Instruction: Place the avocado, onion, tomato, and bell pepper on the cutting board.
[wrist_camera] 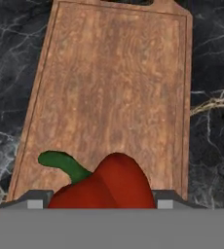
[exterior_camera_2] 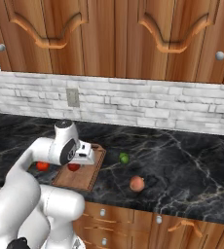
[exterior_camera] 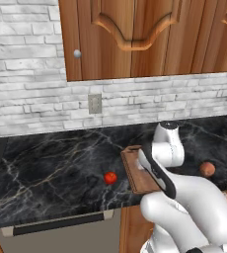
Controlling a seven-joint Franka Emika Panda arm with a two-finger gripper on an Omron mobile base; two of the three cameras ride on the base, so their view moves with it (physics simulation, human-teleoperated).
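A red bell pepper (wrist_camera: 106,187) with a green stem sits between my fingertips, and my gripper (wrist_camera: 100,202) is shut on it. It hangs just over the near end of the brown cutting board (wrist_camera: 114,82). From the right base view the gripper (exterior_camera_2: 76,162) holds the pepper (exterior_camera_2: 74,167) above the board (exterior_camera_2: 84,179). The tomato (exterior_camera_2: 42,166) lies on the counter left of the board, also seen as the tomato (exterior_camera: 110,177). The green avocado (exterior_camera_2: 124,158) and the pinkish onion (exterior_camera_2: 137,183) lie on the counter right of the board. My arm hides much of the board (exterior_camera: 134,173); the onion (exterior_camera: 207,169) lies beyond it.
Black marble counter (exterior_camera_2: 182,160) runs under a white brick wall with an outlet (exterior_camera_2: 72,97). Wooden cabinets (exterior_camera_2: 114,39) hang overhead. The counter's front edge lies close to the board, with drawers (exterior_camera_2: 133,219) below it.
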